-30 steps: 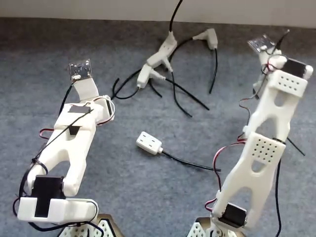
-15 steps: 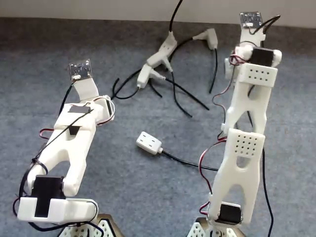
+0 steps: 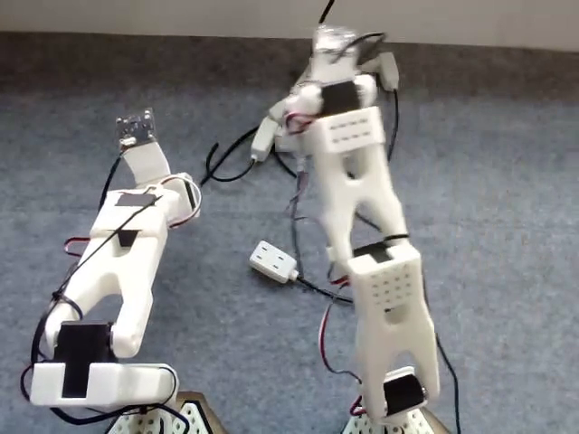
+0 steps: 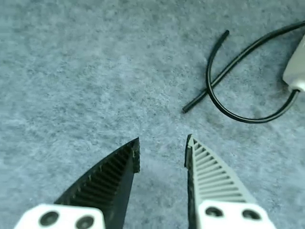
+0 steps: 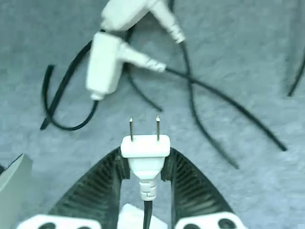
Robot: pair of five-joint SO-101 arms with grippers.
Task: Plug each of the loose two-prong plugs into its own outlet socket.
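Right gripper (image 5: 144, 153) is clamped on a white two-prong plug (image 5: 145, 143), prongs pointing out ahead of the fingers. Over the last second its arm (image 3: 362, 181) has swung from the right edge of the carpet (image 4: 95, 71) to the far middle, where it stretches out above the tangled black cords (image 5: 190, 82) and another white plug (image 5: 105, 67). Left gripper (image 4: 162, 143) hangs with its fingers apart over bare carpet near a loop of cord, its arm (image 3: 127, 244) folded low and barely shifted, while the outlet block (image 3: 273, 260) lies between the two arms, slots facing up.
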